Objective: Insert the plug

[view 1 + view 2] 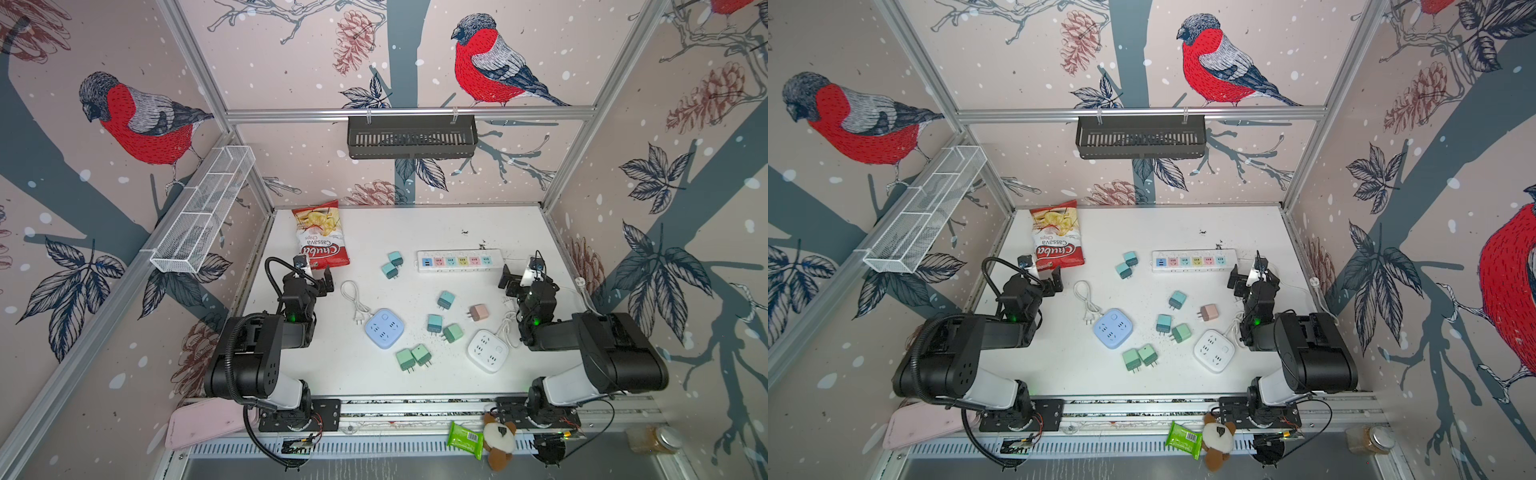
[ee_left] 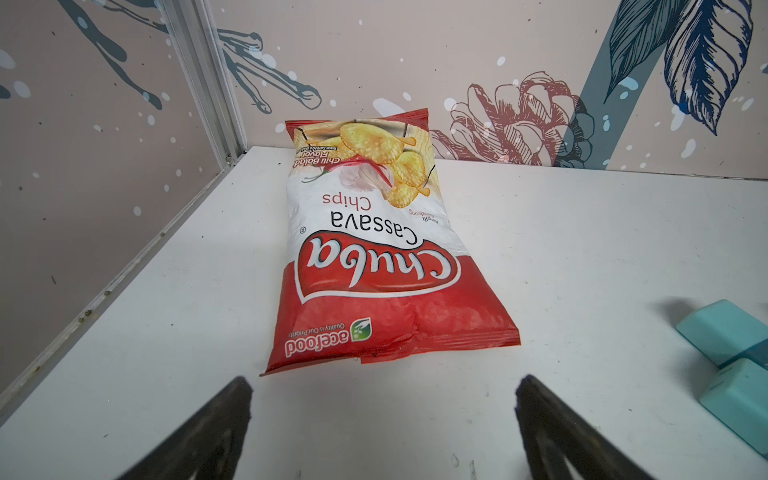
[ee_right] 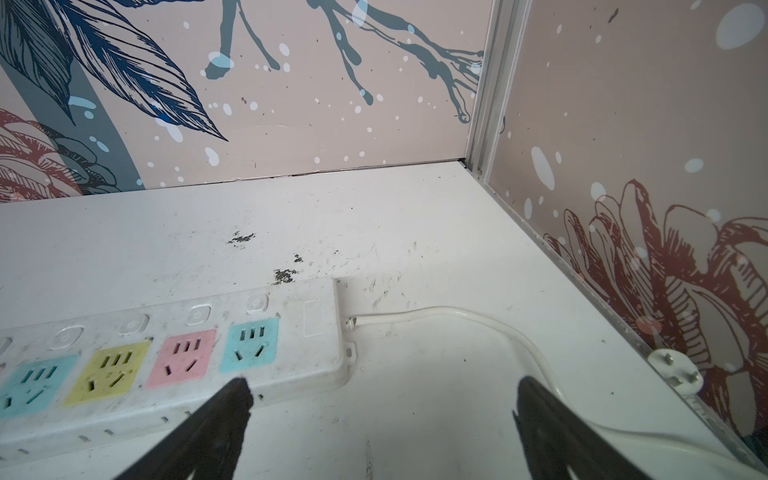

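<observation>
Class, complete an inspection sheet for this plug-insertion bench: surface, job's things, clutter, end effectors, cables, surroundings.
Surface: white table, dark scuffs near the back.
Job's things: power strip, blue socket block, white socket block; loose plug adapters, one pink adapter; none plugged in.
Clutter: chips bag.
End effectors: left end effector and right end effector open, empty.
Cables: strip's white cord loose; blue block's cord curled beside it.
Surroundings: black wall basket, white wire basket.

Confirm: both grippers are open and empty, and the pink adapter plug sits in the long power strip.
Wrong on the plug: in both top views the pink adapter plug lies loose on the table, apart from the long power strip. The left gripper and right gripper are open and empty.
</observation>
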Tool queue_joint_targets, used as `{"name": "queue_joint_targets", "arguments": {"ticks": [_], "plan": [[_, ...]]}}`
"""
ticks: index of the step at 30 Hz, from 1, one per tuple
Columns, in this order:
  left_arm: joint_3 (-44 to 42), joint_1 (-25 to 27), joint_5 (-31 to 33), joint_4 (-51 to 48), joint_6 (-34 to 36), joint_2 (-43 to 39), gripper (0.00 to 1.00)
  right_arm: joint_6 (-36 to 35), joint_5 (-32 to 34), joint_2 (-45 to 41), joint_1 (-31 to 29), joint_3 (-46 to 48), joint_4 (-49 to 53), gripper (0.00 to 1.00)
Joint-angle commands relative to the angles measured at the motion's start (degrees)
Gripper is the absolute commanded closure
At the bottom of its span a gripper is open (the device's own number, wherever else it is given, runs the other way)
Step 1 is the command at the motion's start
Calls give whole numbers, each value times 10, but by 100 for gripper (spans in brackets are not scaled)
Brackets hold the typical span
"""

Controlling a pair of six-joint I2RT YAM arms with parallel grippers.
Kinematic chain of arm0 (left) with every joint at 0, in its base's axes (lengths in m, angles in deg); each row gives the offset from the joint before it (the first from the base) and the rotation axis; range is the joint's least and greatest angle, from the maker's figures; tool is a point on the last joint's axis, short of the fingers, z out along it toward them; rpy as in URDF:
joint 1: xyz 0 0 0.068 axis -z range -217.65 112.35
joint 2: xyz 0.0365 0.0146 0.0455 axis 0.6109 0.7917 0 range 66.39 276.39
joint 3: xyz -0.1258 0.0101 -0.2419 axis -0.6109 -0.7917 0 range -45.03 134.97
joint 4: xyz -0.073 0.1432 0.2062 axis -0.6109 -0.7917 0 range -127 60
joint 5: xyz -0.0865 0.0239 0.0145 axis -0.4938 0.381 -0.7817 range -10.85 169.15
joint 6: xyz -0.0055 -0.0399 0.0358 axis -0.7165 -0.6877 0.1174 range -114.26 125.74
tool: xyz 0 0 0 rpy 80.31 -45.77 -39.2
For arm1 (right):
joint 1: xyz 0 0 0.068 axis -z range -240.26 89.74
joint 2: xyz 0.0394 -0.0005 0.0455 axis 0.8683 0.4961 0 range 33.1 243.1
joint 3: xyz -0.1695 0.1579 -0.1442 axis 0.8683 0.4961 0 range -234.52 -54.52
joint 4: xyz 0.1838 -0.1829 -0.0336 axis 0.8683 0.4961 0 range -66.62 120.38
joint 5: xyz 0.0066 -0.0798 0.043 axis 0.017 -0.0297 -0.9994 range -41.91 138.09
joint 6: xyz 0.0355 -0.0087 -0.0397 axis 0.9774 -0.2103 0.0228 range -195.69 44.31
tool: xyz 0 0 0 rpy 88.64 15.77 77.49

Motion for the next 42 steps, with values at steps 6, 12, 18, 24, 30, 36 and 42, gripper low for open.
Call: {"name": "queue_joint_targets", "arguments": {"ticks": [6, 12, 18, 24, 30, 36, 42], "plan": [[1, 0, -2, 16, 1, -3, 1, -6, 4, -4, -1, 2, -22, 0], [38, 0, 1, -78, 7, -46, 1, -25, 67, -77, -24, -96, 208, 0], [32, 2, 42, -164, -19, -181, 1, -17, 133, -128, -56, -150, 336, 0], [7, 1, 48, -207, -113, -326, 1, 57, 85, -229, -52, -140, 357, 0], [90, 2, 32, -393, -149, -362, 1, 221, 127, -292, -17, -168, 506, 0], [116, -3, 78, -543, -282, -443, 1, 280, -95, -310, 29, -112, 451, 0], [53, -4, 75, -539, -351, -542, 3, 328, -1, -300, -96, -108, 471, 0]]}}
